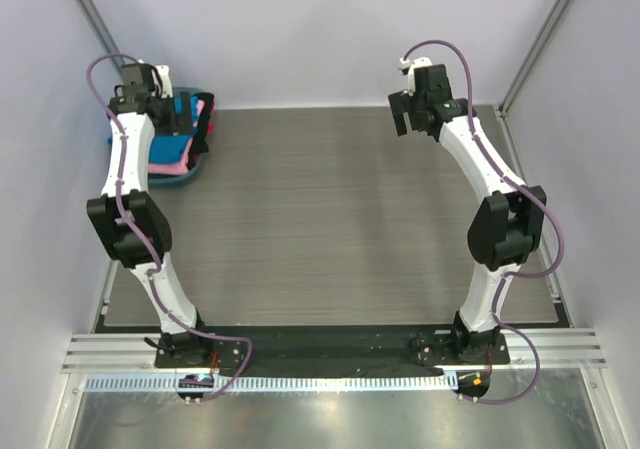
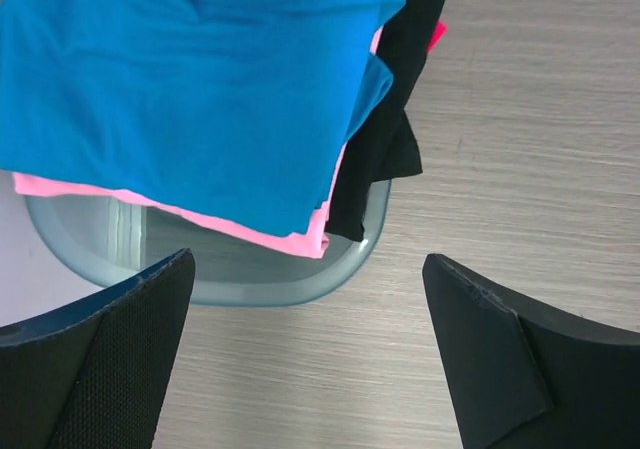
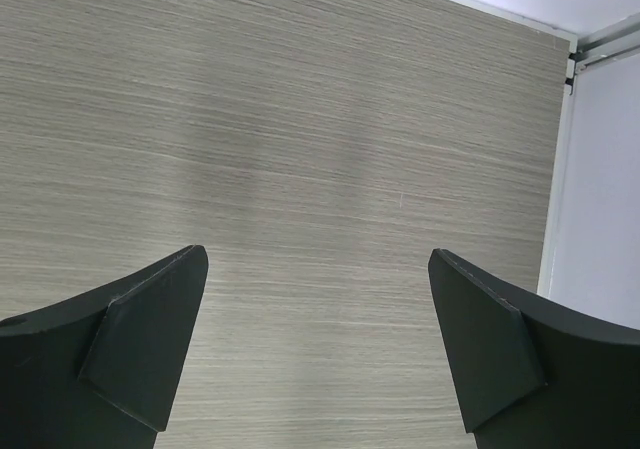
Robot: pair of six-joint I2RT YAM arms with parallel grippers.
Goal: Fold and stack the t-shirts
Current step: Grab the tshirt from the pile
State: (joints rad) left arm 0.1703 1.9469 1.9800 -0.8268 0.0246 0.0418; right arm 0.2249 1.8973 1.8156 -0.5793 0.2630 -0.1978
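Observation:
The t-shirts lie heaped in a round teal-blue basket [image 2: 300, 287] at the table's far left. A bright blue one [image 2: 190, 79] is on top. A pink one [image 2: 260, 227] peeks out beneath it, and a dark one [image 2: 395, 119] hangs over the basket's rim. In the top view the same pile of t-shirts [image 1: 170, 151] is partly hidden by my left arm. My left gripper [image 2: 308, 264] hovers open above the t-shirts in the basket, holding nothing. My right gripper [image 1: 415, 124] is open and empty above bare table at the far right [image 3: 318, 254].
Pale walls close the table in at the back and on both sides, with a metal post [image 1: 540, 39] in the far right corner. The table's right edge [image 3: 556, 169] is close to my right gripper. An aluminium rail [image 1: 330, 354] runs along the near edge at the arm bases.

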